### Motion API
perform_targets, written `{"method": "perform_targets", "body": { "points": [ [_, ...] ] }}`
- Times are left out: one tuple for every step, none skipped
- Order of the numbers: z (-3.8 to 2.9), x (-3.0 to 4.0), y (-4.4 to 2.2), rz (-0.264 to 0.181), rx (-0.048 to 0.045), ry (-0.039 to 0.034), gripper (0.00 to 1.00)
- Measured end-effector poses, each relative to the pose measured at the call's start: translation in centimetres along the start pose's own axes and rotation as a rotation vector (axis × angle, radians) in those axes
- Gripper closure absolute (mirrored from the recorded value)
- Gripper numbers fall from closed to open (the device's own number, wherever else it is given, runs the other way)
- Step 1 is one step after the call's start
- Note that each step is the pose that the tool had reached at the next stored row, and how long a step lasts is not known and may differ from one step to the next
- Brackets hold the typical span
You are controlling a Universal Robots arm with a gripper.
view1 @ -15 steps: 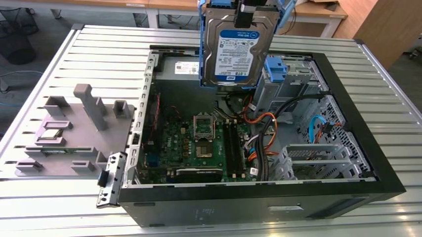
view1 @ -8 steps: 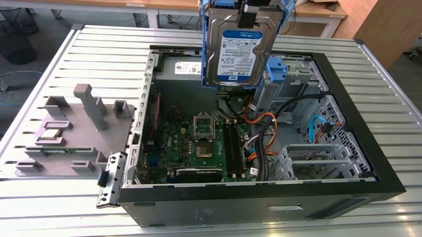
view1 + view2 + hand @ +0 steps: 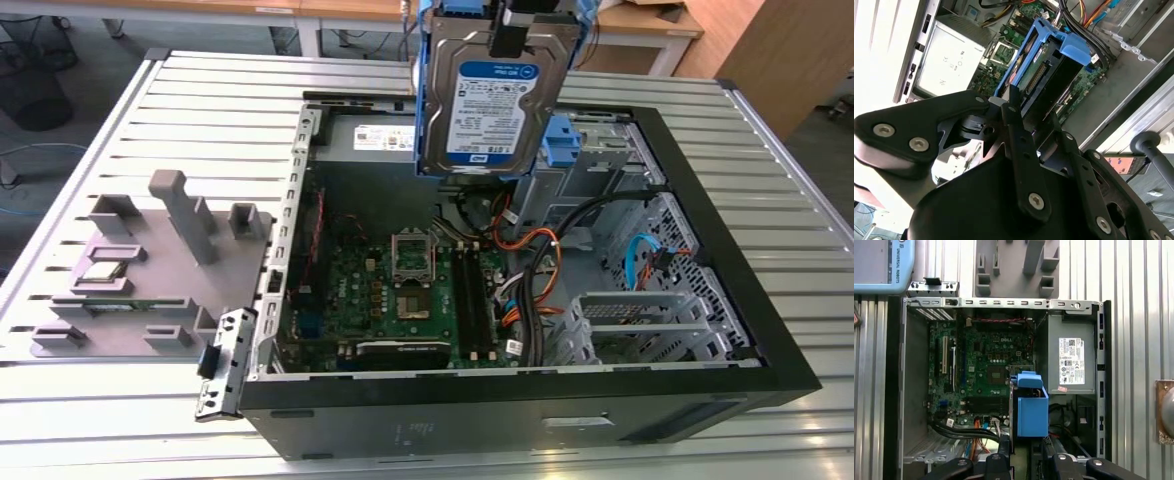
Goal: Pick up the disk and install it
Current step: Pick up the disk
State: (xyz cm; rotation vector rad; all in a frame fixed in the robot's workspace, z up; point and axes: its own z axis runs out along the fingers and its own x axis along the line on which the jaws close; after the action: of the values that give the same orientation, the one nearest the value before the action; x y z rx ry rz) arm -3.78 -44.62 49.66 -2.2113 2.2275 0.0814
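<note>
Gripping 1 disk (image 3: 497, 105) over 1 open PC case (image 3: 747, 330): 1 claw (image 3: 514, 45).

Work surface: silver ribbed aluminium-slat table (image 3: 200, 100), evenly lit. Behind it in the exterior view there's smooth grey floor (image 3: 160, 35), with a black wire-mesh waste bin (image 3: 34, 85) at the exterior view's left. Light-wood desk on white legs (image 3: 661, 22) stands further back, with a tall brown wooden panel (image 3: 787, 60) at the exterior view's right.

The gripper (image 3: 1034, 107) is matte black, built from rounded, flat linkage plates (image 3: 929, 122) pinned with silver screw heads (image 3: 885, 130). Its two slim fingers (image 3: 1016, 125) are straight black bars dotted with small holes and screws. In the exterior view, a black finger (image 3: 513, 32) sits at twelve o'clock.
</note>
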Motion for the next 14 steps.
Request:
{"method": "perform_targets", "body": {
  "points": [
    [-0.01,0.0,-0.09,0.0,-0.0001,0.0001,0.65],
    [-0.01,0.0,-0.18,0.0,-0.0003,0.0,0.65],
    [-0.01,0.0,-0.27,0.0,-0.0005,0.0,0.65],
    [-0.01,0.0,-0.37,0.0,-0.0006,0.0,0.65],
    [-0.02,-0.01,-0.47,0.0,-0.0008,0.0,0.65],
    [-0.02,-0.01,-0.56,0.0,-0.001,0.0001,0.65],
    [-0.02,-0.01,-0.66,0.0,-0.0012,0.0001,0.65],
    [-0.03,-0.01,-0.75,0.0,-0.0014,0.0,0.65],
    [-0.03,-0.01,-0.84,0.0,-0.0015,0.0001,0.65],
    [-0.03,-0.01,-0.94,0.0,-0.0017,0.0001,0.65],
    [-0.04,-0.01,-1.02,0.0,-0.0018,0.0001,0.65],
    [-0.04,-0.01,-1.1,0.0,-0.0019,0.0001,0.65],
    [-0.04,-0.01,-1.16,0.0,-0.002,0.0,0.65],
    [-0.04,-0.01,-1.18,0.0,-0.0021,0.0,0.65]
  ]
}}
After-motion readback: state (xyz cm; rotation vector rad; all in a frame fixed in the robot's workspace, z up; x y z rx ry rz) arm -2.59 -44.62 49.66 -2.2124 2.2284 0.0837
